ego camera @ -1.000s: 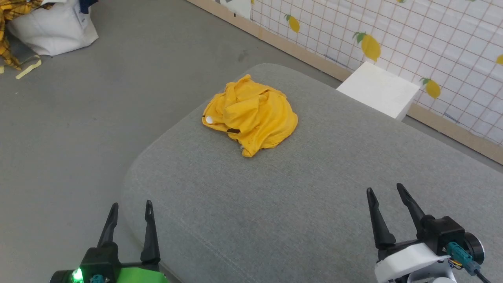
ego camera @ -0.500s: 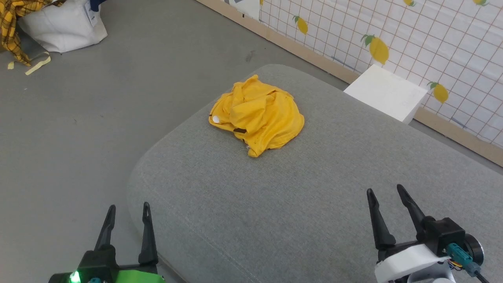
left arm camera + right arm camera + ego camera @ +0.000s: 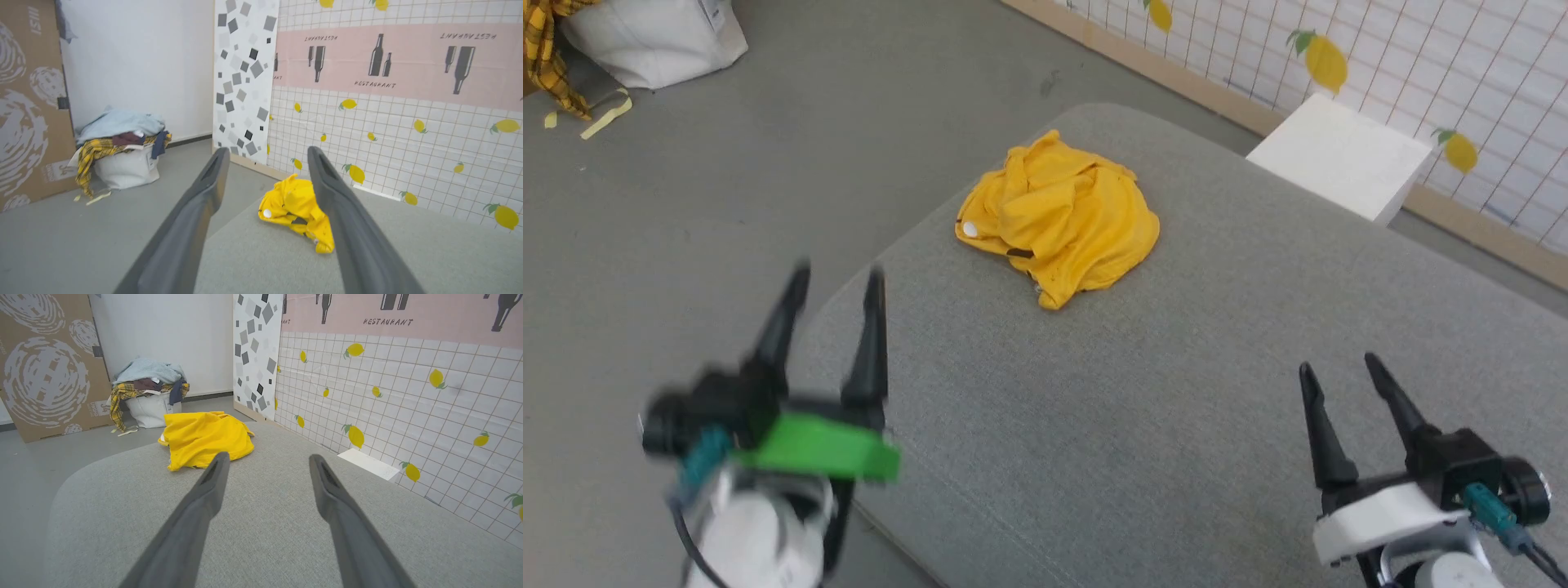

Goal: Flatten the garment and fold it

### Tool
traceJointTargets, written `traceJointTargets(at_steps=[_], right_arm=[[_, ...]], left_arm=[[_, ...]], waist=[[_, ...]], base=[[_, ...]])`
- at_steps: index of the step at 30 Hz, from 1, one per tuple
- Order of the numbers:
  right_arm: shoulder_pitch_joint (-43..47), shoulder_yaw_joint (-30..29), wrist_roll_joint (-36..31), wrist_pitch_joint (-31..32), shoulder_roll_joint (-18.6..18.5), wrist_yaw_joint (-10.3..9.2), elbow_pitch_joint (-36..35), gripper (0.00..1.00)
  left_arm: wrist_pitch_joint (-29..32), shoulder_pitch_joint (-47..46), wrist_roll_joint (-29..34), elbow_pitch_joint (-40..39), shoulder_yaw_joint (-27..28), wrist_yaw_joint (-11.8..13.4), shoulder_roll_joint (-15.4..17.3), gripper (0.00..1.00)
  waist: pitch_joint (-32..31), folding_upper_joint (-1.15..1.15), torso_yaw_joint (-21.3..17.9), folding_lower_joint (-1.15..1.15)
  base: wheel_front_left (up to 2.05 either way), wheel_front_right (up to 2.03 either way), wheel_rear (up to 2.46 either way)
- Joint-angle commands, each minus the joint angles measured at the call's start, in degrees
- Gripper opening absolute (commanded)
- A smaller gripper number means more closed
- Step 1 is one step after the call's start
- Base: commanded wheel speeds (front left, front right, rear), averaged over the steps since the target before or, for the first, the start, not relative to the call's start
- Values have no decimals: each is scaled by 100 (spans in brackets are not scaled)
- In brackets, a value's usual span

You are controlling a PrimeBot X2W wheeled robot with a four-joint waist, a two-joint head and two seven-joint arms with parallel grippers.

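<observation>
Yellow T-shirt is noted crumpled in a heap near the far rounded corner of a grey fabric cushion. Left gripper, blurred, and right gripper are seen well short of it, jaws spread wide and empty.

Left wrist view: the T-shirt is framed between the fingers, one edge hidden.

Right wrist view: the T-shirt is seen beyond the fingertips, untouched.

The word RESTAURANT stands in dark capitals on the pink wall band, under bottle drawings. Two more copies near its top edge read upside down. The cardboard panel carries small print too blurred to read.
</observation>
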Motion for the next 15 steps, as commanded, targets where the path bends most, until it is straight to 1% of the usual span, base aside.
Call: traceJointTargets(at_steps=[1,6,10,12,15], right_arm=[[-132,-36,-94,51,2,-10,-121,100],[-217,-70,-331,299,2,-10,-566,100],[-267,-27,-454,500,2,-10,-944,100],[-284,-3,-519,602,2,-10,-1146,100],[-308,30,-609,783,-32,-10,-1490,100]], left_arm=[[235,-448,-58,-152,-49,-65,166,100],[1057,-1893,-359,-265,-188,-186,732,100],[1586,-2936,-689,195,-268,-215,1210,100],[1792,-3366,-915,492,-264,-219,1337,100],[2015,-3906,-1084,936,-297,-223,1541,100]], waist=[[251,0,-71,0],[614,0,-238,0],[934,0,-458,0],[1121,0,-573,0],[1460,0,-750,0]], base=[[0,0,0],[0,0,0],[0,0,0],[0,0,0],[0,0,0]])
